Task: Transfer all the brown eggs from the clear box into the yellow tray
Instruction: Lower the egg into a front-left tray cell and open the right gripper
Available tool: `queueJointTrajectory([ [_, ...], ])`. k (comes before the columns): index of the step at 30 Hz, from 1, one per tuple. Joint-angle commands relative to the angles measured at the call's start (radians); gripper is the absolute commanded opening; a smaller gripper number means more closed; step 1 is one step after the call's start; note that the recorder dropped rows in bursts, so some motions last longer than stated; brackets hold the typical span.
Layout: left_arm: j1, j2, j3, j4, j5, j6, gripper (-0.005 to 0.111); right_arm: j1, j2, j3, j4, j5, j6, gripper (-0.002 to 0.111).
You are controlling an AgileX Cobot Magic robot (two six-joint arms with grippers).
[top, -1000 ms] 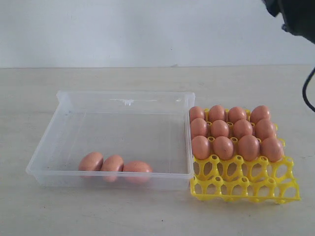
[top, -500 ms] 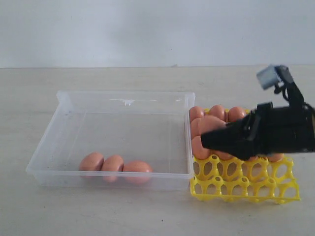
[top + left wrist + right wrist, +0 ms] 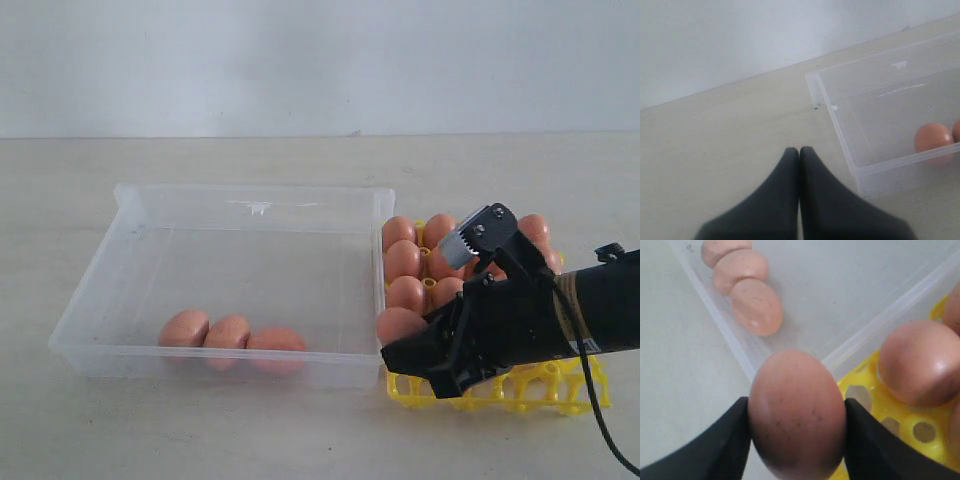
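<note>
**Brown eggs.** One brown egg (image 3: pixel 399 324) is clamped between the two fingers of the right end effector (image 3: pixel 796 407). The jaws stand wide, one black finger pressed against each side of the shell. This egg hangs over the near left corner of the yellow tray (image 3: pixel 520 392), just beside the right wall of the clear box (image 3: pixel 250 191).

**Clear box.** Three brown eggs (image 3: pixel 228 333) lie in a row on the box floor against the near wall, each touching the next. The rest of the floor is bare.

**Yellow tray.** The tray sits on the table (image 3: pixel 300 430) with its left edge against the right wall of the box.
- Eggs stand in the cups of the three rear rows. Seven can be made out along the left and rear sides (image 3: pixel 403 258).
- The right arm (image 3: pixel 560 320) lies across the tray and covers the other cups, so the full count cannot be told.
- The near row shows open yellow lattice below the arm.

**Left end effector.** The left end effector (image 3: pixel 799 152) has its fingers pressed together and grips nothing. It hangs over bare table near an outer corner of the clear box.

**Surroundings.** The table is pale and meets a plain white wall (image 3: pixel 300 60) behind.
</note>
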Motion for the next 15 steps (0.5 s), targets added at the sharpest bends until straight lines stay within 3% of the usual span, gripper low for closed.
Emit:
queueJointTrajectory([
  [1,0.001,-0.002,-0.001,-0.008,-0.008,0.0,-0.004,0.018,0.005,-0.005,0.007,0.049,-0.01,0.0],
  [12,0.001,-0.002,-0.001,-0.008,-0.008,0.0,-0.004,0.018,0.005,-0.005,0.047,0.101,-0.01,0.001],
  [15,0.001,-0.002,-0.001,-0.008,-0.008,0.0,-0.004,0.018,0.005,-0.005,0.047,0.101,-0.01,0.011],
])
